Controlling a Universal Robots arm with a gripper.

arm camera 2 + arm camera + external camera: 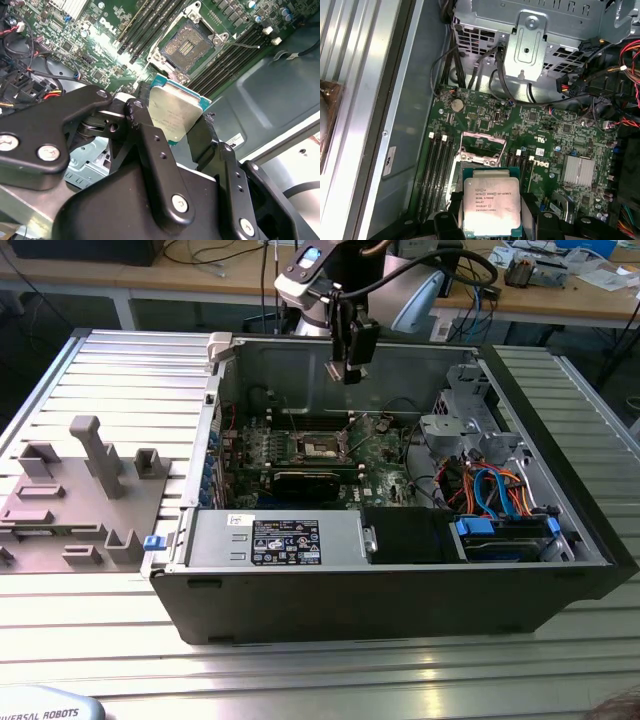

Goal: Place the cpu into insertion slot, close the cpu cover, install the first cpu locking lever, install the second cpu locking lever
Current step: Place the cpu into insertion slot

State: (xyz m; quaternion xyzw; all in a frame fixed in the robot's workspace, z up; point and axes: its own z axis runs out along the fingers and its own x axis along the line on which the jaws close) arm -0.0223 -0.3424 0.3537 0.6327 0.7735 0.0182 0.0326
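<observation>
Gripper [348, 368] clamps the cpu [492, 200] by 2 edges. In the exterior view the slot [322, 447] sits at its 7 o'clock. Best to keep the cpu level and its corners matched.

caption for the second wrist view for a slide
Gripper holding the cpu above the empty insertion slot on the motherboard.

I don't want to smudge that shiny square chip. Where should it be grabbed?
By two opposite thin edges, as the gripper does here: one finger on each side of the cpu, its metal top untouched. It is a thin flat square, so only the edges give something to pinch, and a side grip probably leaves the underside free to meet the insertion slot.
</observation>
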